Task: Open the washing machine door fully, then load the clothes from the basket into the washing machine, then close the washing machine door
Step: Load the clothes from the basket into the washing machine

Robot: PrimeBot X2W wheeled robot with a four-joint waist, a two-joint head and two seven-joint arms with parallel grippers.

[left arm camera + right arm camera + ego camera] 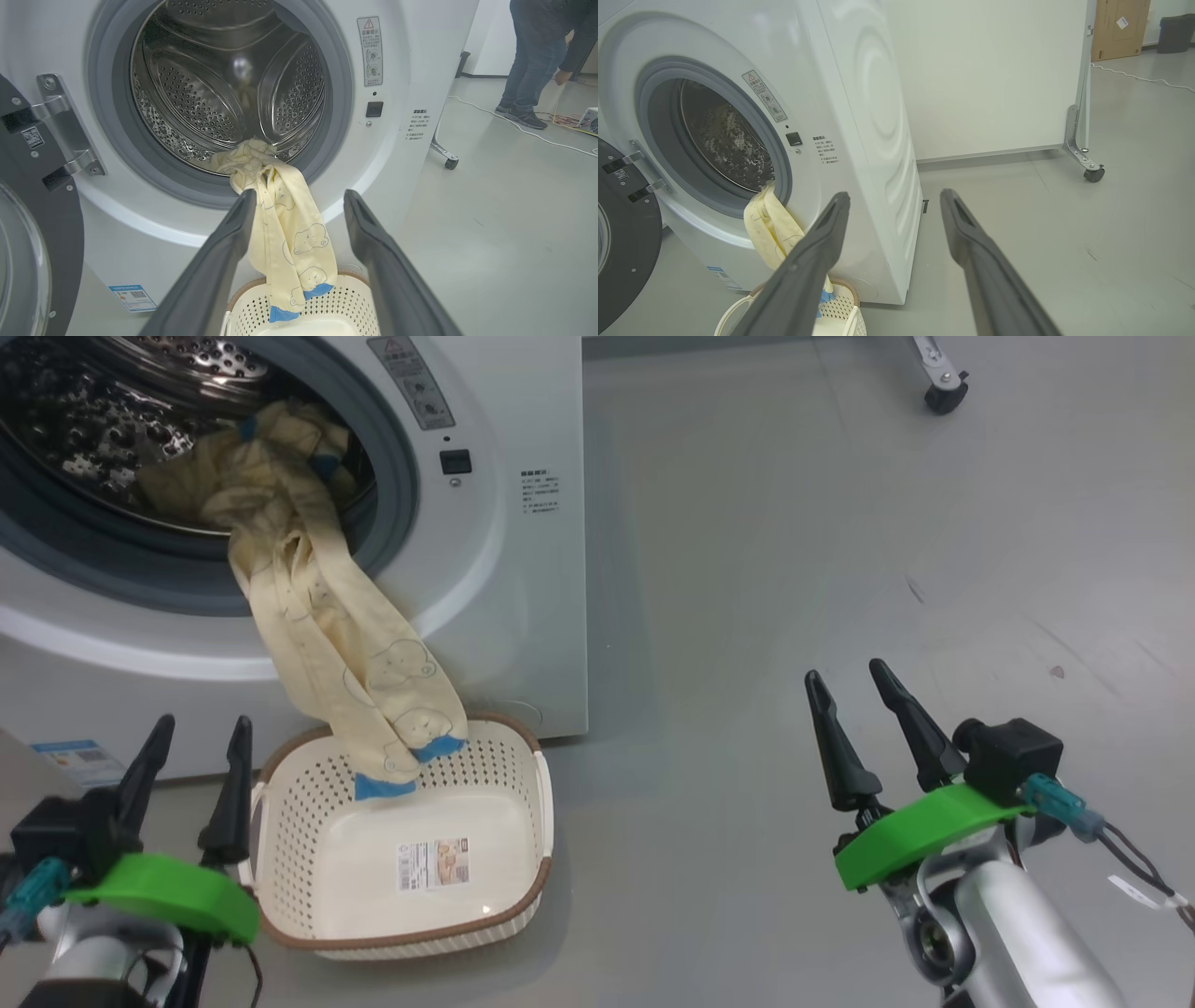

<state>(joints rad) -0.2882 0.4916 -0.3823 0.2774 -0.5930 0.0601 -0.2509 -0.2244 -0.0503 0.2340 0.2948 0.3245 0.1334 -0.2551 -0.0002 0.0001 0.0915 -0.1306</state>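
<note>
The white washing machine (523,579) stands open, its black-rimmed door (32,242) swung out to the left. Pale yellow clothes (336,644) with bear prints lie half in the steel drum (219,88) and hang over the grey seal, the blue-trimmed ends reaching into the cream basket (523,840) on the floor below. My left gripper (201,728) is open beside the basket's left side, holding nothing. My right gripper (854,681) is open over bare floor to the right, well away from the basket. The left wrist view looks between the spread fingers (233,242) at the hanging clothes (289,238).
A person (537,60) bends over in the background right, near cables and a small device on the floor. A wheeled partition leg (1085,163) stands behind the machine. A cardboard box (1118,28) and dark bin (1174,32) lie far back. Grey floor spreads right of the machine.
</note>
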